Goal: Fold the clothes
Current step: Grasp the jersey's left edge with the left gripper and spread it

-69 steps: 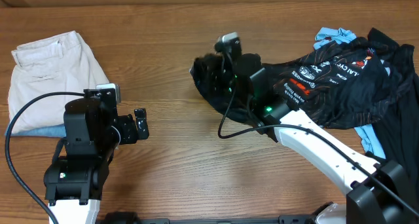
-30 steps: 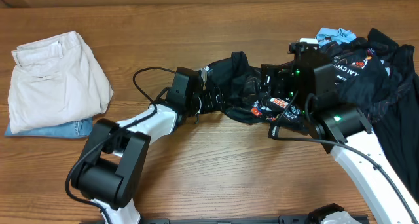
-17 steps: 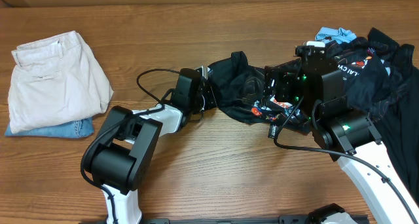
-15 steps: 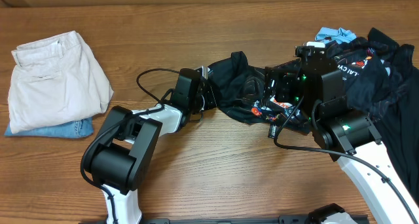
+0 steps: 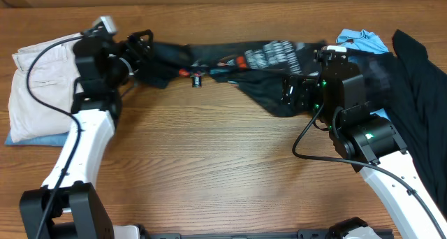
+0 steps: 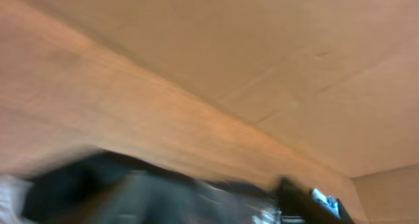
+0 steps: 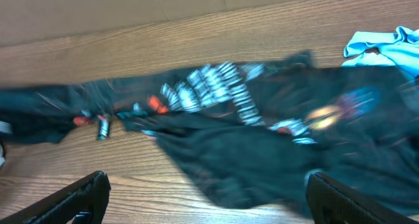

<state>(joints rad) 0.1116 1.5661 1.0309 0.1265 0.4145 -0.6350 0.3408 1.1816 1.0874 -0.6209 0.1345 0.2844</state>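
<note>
evidently the spreading-out step: left gripper [image 5: 140,46] lets go of one end of the jersey [image 5: 272,56], stretched over the worktop [image 5: 209,162], right gripper [image 7: 208,181] spread wide; next, probably lay it flat.

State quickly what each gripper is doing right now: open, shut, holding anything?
Left gripper: opening, letting go of the jersey.
Right gripper: open, holding nothing.

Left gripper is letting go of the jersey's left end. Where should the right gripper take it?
Probably the black jersey's loose lower edge, from above: it lies on the table below the right gripper's open fingers, with the left gripper letting go of the far end.
</note>
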